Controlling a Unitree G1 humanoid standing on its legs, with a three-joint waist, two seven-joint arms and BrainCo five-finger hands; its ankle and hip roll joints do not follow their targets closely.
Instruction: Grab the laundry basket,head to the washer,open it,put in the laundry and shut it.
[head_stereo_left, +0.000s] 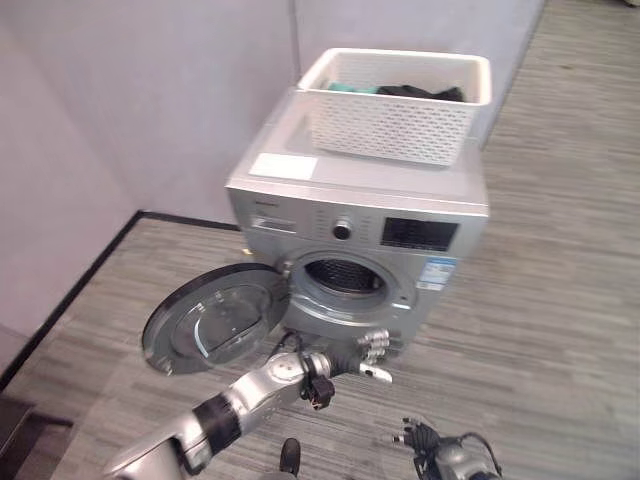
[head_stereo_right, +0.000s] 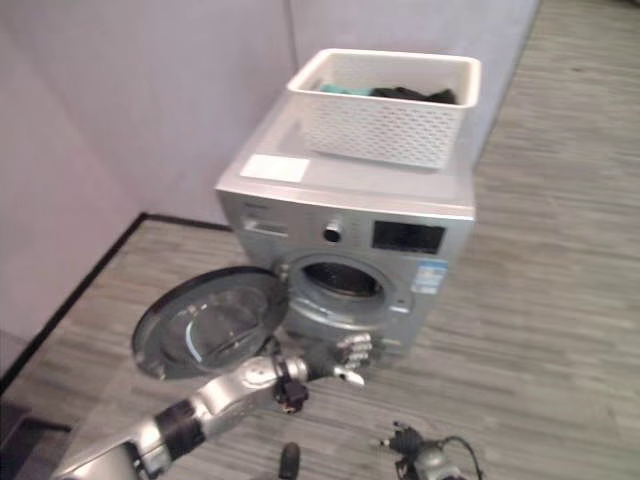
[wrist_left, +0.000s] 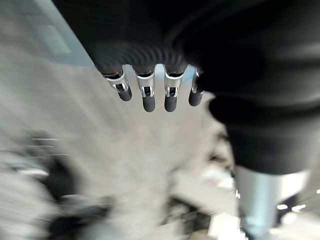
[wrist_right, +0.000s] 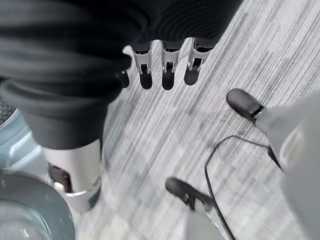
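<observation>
A white perforated laundry basket (head_stereo_left: 385, 125) stands on top of the silver washer (head_stereo_left: 300, 215), with dark laundry (head_stereo_left: 425, 92) and a teal piece (head_stereo_left: 350, 88) inside it. The washer's round door (head_stereo_left: 215, 318) is swung wide open to the left, baring the empty drum opening (head_stereo_left: 345, 275). My left hand (head_stereo_left: 372, 347) hovers low before the washer's front, below the opening, with relaxed fingers (wrist_left: 149, 97) that hold nothing. My right hand (head_stereo_left: 445, 458) hangs low at the view's bottom edge, its fingers (wrist_right: 168, 75) loose over the floor and empty.
Grey walls (head_stereo_left: 150, 100) enclose the washer on the left and behind. A black skirting line (head_stereo_left: 80, 290) runs along the left wall. Striped grey floor (head_stereo_left: 560, 300) stretches out to the right of the washer.
</observation>
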